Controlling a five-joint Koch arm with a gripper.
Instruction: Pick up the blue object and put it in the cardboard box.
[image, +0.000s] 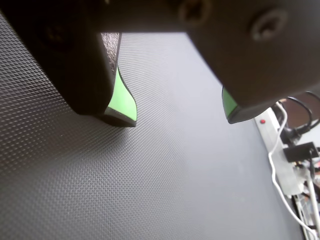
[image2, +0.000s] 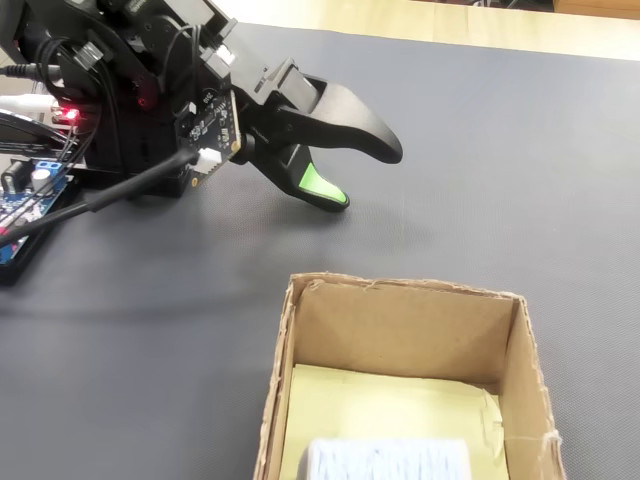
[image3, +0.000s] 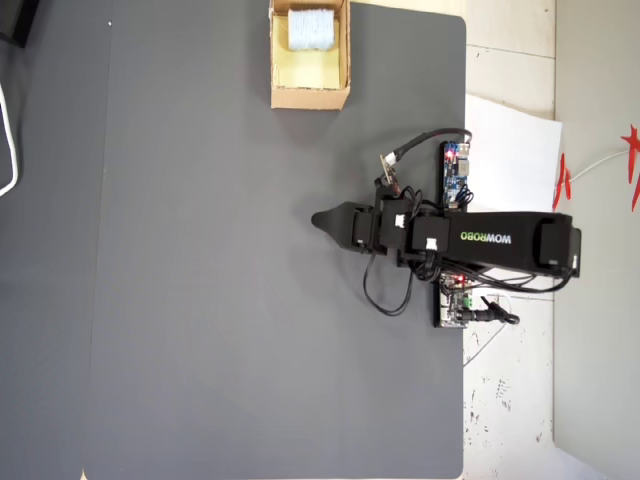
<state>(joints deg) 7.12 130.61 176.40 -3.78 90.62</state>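
Observation:
The blue object (image2: 385, 462) is a pale ribbed block lying on the yellowish floor of the cardboard box (image2: 400, 320); in the overhead view the blue object (image3: 311, 28) rests at the far end of the box (image3: 310, 97). My gripper (image2: 365, 177) hovers low over the dark mat, well apart from the box, open, with nothing between its green-padded jaws. In the wrist view the gripper (image: 177, 117) shows only bare textured mat in the gap. From overhead the gripper (image3: 320, 220) points left, below the box.
Circuit boards (image3: 456, 180) and loose cables (image3: 385, 290) sit by the arm's base at the mat's right edge. A white paper sheet (image3: 515, 150) lies off the mat. A power strip (image: 267, 122) and white cable (image: 280, 190) lie at the right in the wrist view.

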